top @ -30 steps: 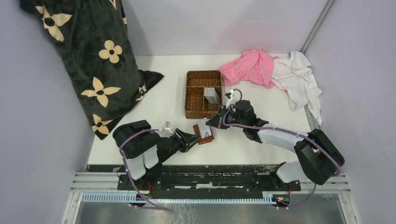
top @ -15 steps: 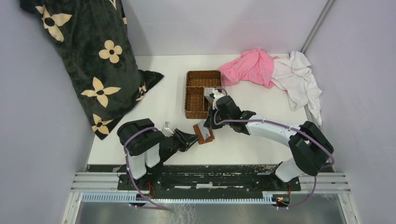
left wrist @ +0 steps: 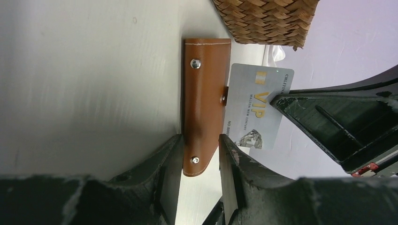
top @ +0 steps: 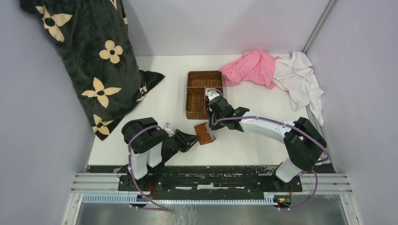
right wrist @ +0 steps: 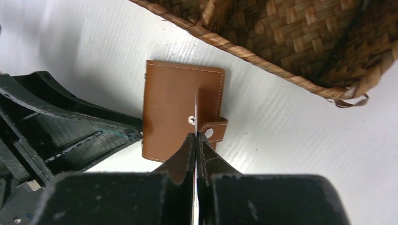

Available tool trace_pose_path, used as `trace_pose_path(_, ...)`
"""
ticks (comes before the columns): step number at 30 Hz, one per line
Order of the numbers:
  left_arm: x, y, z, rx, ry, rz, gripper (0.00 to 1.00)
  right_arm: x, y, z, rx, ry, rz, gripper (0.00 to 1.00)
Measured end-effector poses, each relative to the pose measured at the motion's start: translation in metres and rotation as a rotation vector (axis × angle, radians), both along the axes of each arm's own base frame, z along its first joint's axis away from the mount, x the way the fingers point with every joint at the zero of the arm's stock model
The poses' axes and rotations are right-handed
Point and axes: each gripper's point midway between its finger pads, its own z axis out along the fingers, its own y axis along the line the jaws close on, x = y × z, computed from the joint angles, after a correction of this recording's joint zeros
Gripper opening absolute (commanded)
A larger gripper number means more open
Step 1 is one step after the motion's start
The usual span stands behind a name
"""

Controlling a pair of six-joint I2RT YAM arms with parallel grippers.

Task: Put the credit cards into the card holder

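Note:
The brown leather card holder [top: 204, 133] lies on the white table in front of the basket. It also shows in the left wrist view [left wrist: 206, 103] and the right wrist view [right wrist: 173, 110]. My left gripper [top: 192, 139] is part open at the holder's left edge. My right gripper [top: 212, 123] is shut on a silver credit card [left wrist: 257, 105] printed "VIP". The card stands on edge against the holder's snap-tab side. In the right wrist view the card [right wrist: 196, 105] is a thin line ahead of the shut fingertips [right wrist: 196, 136].
A brown woven basket [top: 205, 72] with compartments stands just behind the holder and shows in both wrist views [left wrist: 265, 18] [right wrist: 300, 37]. Pink cloth [top: 251, 66] and white cloth [top: 300, 77] lie at the back right. A dark flowered pillow [top: 89, 61] leans at the left.
My right gripper has turned and lowered, bringing the card down to the card holder. My left gripper has stayed at the holder.

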Motion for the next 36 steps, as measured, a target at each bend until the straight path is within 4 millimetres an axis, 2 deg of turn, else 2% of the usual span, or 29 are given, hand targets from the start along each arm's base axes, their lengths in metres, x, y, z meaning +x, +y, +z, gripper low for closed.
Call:
trace_pose_path(7, 0.004, -0.003, -0.001, -0.013, 0.011, 0.007, 0.42, 0.001, -0.013, -0.004, -0.073, -0.012, -0.009, 0.01)
trace_pose_path(18, 0.006, -0.003, -0.003, -0.014, 0.015, 0.008, 0.42, 0.004, -0.022, -0.003, -0.104, -0.026, -0.017, 0.01)
trace_pose_path(27, 0.005, -0.003, -0.004, -0.022, 0.027, 0.008, 0.41, 0.013, -0.032, 0.0, -0.083, -0.032, -0.053, 0.01)
trace_pose_path(36, 0.007, -0.006, -0.004, -0.031, 0.035, 0.005, 0.41, 0.016, -0.04, -0.014, 0.007, 0.034, -0.094, 0.01)
